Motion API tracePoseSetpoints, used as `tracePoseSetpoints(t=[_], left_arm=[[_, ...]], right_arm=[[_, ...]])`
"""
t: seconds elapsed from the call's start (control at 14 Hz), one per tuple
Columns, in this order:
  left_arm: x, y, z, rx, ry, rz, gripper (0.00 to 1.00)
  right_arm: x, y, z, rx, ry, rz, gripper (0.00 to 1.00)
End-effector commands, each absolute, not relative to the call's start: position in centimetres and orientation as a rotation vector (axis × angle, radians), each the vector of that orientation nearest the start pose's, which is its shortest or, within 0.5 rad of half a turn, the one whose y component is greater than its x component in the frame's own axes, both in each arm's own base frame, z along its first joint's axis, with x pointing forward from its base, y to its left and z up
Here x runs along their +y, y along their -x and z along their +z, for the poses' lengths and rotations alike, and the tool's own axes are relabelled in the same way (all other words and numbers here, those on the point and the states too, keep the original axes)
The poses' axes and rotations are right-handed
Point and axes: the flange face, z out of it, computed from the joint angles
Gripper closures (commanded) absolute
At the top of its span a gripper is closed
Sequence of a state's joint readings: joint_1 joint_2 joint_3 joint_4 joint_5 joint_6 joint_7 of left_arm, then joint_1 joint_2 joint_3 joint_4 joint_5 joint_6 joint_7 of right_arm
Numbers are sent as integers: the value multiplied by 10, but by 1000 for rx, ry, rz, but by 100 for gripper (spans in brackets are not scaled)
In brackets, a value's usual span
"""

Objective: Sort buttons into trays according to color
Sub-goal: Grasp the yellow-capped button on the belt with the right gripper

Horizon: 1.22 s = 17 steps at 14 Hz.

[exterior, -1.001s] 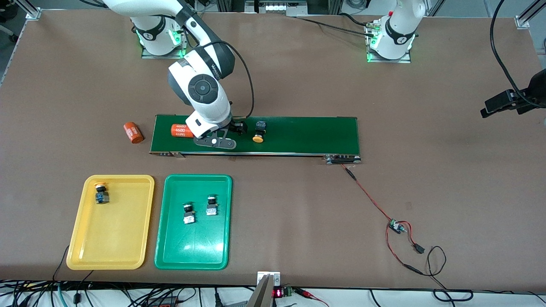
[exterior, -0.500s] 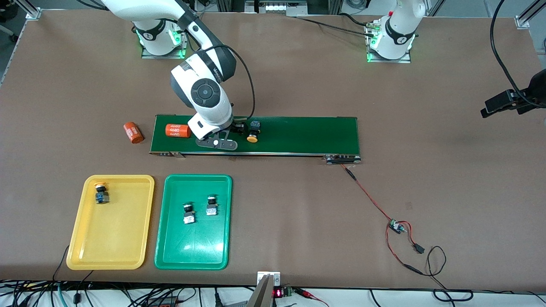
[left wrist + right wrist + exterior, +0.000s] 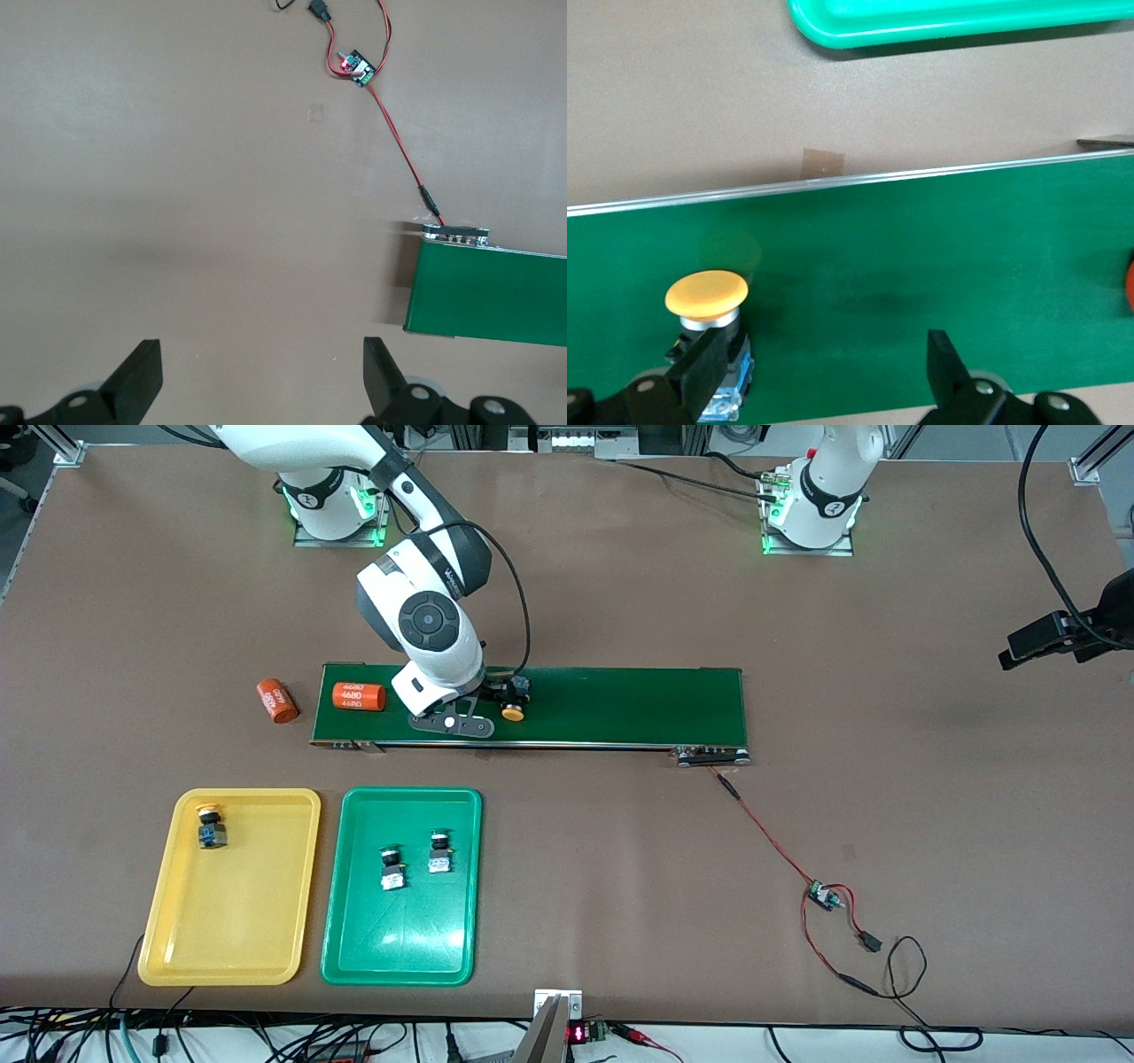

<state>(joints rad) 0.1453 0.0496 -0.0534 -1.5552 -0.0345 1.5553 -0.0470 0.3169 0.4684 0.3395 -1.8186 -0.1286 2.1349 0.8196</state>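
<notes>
Right gripper [image 3: 819, 376] hangs wide open over the conveyor belt [image 3: 620, 707] to catch the yellow-capped button [image 3: 707, 305]; left gripper [image 3: 261, 376] waits open too

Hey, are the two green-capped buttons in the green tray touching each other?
Apart. The front view shows bare green tray floor between one green-capped button and the other green-capped button.

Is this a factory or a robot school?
Probably a robot lab set up like a tiny factory. A small conveyor belt carries a yellow-capped button, two robot arms are bolted to the table, and loose wires lie around.
</notes>
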Motion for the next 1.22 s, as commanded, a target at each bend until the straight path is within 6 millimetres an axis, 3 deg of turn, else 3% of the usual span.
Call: tracePoseSetpoints(t=[0.0,0.64,0.93,1.14], left_arm=[[56,-563,609,-204,3163,69,0],[61,-563,608,-219,3162,69,0],[64,-563,606,-226,3164,73,0],[64,-563,606,-226,3164,73,0]], right_arm=[[374,-512,281,184,3182,184,0],[374,-501,295,177,3190,200,0],[361,-483,290,179,3198,218,0],[356,-471,276,170,3181,189,0]])
